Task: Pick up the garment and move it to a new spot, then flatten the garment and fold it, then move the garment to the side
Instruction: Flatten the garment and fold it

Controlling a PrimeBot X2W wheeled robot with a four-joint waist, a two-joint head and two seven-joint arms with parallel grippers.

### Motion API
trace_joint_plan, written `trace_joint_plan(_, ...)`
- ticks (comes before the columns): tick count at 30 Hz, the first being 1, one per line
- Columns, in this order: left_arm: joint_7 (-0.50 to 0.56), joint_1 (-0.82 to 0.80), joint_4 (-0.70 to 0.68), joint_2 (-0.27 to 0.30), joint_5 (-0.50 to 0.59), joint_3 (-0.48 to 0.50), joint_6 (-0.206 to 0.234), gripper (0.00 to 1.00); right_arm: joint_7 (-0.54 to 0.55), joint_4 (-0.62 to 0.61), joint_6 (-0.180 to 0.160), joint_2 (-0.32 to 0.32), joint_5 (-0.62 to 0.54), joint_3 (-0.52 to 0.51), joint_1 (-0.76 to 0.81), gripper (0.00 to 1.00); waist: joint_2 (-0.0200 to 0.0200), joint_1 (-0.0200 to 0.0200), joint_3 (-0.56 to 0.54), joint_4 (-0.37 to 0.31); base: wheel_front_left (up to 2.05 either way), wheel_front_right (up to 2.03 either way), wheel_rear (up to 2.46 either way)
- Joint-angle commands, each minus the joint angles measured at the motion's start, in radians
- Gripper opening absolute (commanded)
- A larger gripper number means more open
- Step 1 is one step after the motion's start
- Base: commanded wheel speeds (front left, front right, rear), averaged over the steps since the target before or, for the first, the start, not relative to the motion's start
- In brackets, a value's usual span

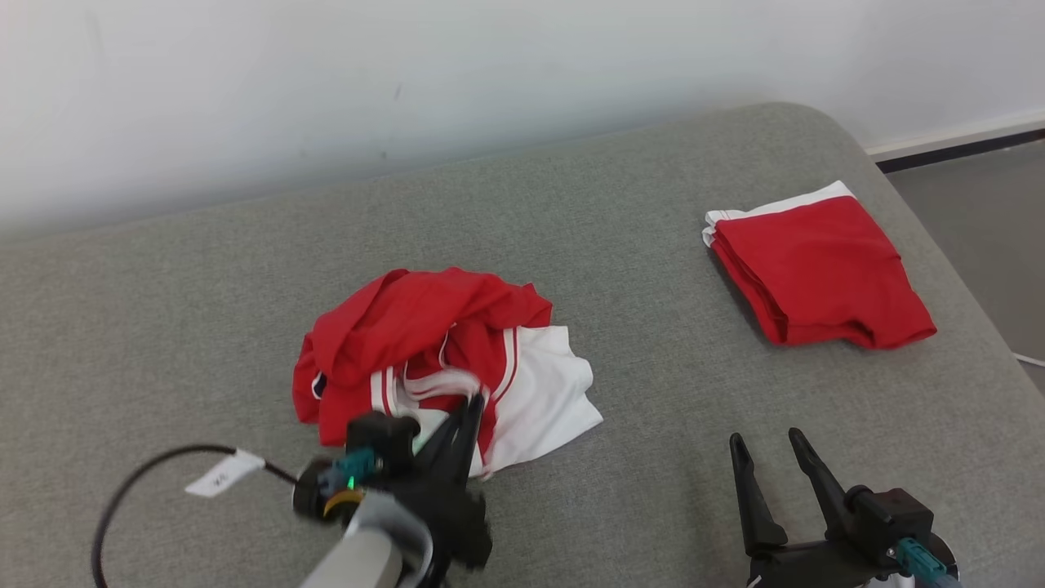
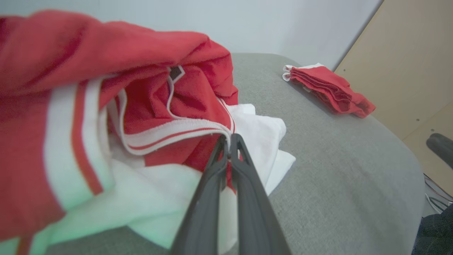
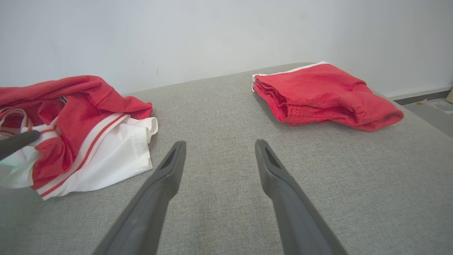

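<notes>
Left gripper [image 1: 472,402]: clenched on the garment [image 1: 424,327], fingertips pressed together on a white band with a red stripe at the near side of the heap. Checked in the left wrist view: band pinched between the two dark fingers [image 2: 212,184] where it crossed red cloth, with white cloth lying just beyond.

Found the garment crumpled in a red-and-white heap on the grey upholstered pad [image 1: 653,392], left of the pad's middle and nearer its near edge than its far edge.

Right gripper [image 1: 767,438]: released, fingers spread apart, grasping nothing. Positioned over bare pad close to the near edge, to the right of the heap and apart from it.

Noted a folded red garment [image 1: 816,269] with white trim near the pad's far right corner, well apart from the heap. Observed a black cable [image 1: 139,482] with a white tag [image 1: 224,474] looping over the pad toward the near left corner, beside the left arm.
</notes>
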Motion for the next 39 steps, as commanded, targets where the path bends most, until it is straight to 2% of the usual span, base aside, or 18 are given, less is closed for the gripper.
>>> trace_joint_plan(1, -0.015, -0.048, -0.027, -0.005, -0.002, 0.001, -0.004, 0.00, -0.008, 0.007, -0.002, 0.000, 0.003, -0.004, -0.008, 1.00, -0.0001, -0.0001, -0.002, 0.008, 0.00, 0.00, 0.00)
trace_joint_plan(14, 0.021, -0.360, -0.267, -0.017, -0.030, -0.037, -0.026, 0.00, -0.036, 0.054, -0.002, 0.000, 0.019, 0.006, -0.020, 1.00, -0.0001, -0.0001, -0.020, 0.023, 0.00, 0.00, 0.00)
trace_joint_plan(18, 0.035, -0.467, -0.357, -0.019, -0.088, -0.047, -0.030, 0.00, -0.043, 0.066, -0.002, 0.000, 0.019, 0.005, -0.028, 1.00, -0.0001, -0.0001, -0.024, 0.031, 0.00, 0.00, 0.00)
trace_joint_plan(22, 0.028, -0.588, -0.456, -0.018, -0.209, -0.076, -0.032, 0.00, -0.047, 0.079, -0.002, 0.000, 0.024, 0.017, -0.040, 1.00, -0.0001, -0.0001, -0.030, 0.039, 0.00, 0.00, 0.00)
trace_joint_plan(25, 0.018, -0.625, -0.472, -0.018, -0.232, -0.082, -0.012, 0.00, -0.049, 0.079, -0.002, 0.000, 0.026, 0.012, -0.033, 1.00, -0.0001, -0.0001, -0.033, 0.052, 0.00, 0.00, 0.00)
trace_joint_plan(28, 0.007, -0.589, -0.491, -0.016, -0.261, -0.070, 0.001, 0.00, -0.049, 0.073, -0.002, 0.000, 0.028, 0.005, -0.022, 1.00, -0.0001, -0.0001, -0.032, 0.075, 0.00, 0.00, 0.00)
trace_joint_plan(30, 0.003, -0.544, -0.499, 0.011, -0.274, -0.054, 0.018, 0.00, -0.044, 0.068, -0.002, 0.000, 0.027, 0.004, -0.017, 1.00, -0.0001, -0.0001, -0.031, 0.093, 0.00, 0.00, 0.00)
trace_joint_plan(39, -0.019, -0.168, -0.482, 0.219, -0.319, 0.042, 0.125, 0.00, -0.024, 0.032, -0.002, 0.000, 0.005, -0.006, -0.010, 1.00, -0.0001, -0.0001, -0.006, 0.171, 0.00, 0.00, 0.00)
